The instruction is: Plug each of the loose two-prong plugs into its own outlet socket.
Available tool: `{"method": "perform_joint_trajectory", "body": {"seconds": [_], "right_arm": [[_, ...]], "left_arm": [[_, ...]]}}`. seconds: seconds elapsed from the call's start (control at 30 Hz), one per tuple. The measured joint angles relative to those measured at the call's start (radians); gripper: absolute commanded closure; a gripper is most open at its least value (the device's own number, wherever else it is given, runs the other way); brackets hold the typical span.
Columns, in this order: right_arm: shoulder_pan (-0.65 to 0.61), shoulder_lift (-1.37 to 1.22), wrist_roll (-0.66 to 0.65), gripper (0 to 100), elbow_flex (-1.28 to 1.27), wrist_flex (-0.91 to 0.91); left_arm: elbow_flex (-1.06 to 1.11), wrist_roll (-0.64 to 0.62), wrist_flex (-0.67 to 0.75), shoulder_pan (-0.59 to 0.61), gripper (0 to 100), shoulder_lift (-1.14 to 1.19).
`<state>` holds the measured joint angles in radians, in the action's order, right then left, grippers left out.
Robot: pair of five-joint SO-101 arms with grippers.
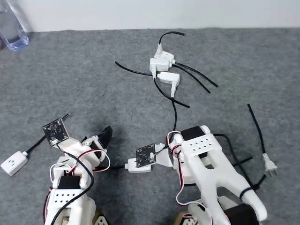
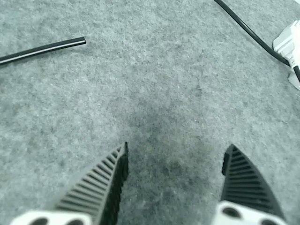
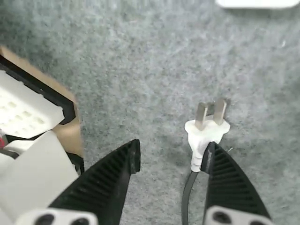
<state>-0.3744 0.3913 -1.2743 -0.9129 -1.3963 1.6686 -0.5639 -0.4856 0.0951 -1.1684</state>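
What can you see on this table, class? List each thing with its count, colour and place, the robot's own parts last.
outlet sockets: five, white; three far centre, one at the near left edge, one near centre between the arms.
two-prong plugs: five, white or pale; three in the far sockets, one loose at the right, one beside one of the right arm's jaws.
cables: several, black, trailing from sockets and plugs.
bottle: one, clear, far left corner.
table cover: one, grey, felt-like.
left arm: one, white, near left; black jaws open over bare cover.
right arm: one, white, near right; black jaws open.
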Motion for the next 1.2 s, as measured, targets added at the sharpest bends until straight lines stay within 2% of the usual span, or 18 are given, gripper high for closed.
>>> {"method": "perform_joint_trajectory", "body": {"seconds": [0.33,0.7,1.2], "right_arm": [[-0.011,0.000,0.002,78.3,0.000,-0.071],[0.029,0.101,0.002,78.1,0.000,-0.034],[0.029,-0.081,0.002,78.3,0.000,0.084]], "left_arm": [[0.000,0.000,0.000,0.000,69,0.000],[0.000,0.000,0.000,0.000,69,0.000],[0.000,0.000,0.000,0.000,69,0.000]]}}
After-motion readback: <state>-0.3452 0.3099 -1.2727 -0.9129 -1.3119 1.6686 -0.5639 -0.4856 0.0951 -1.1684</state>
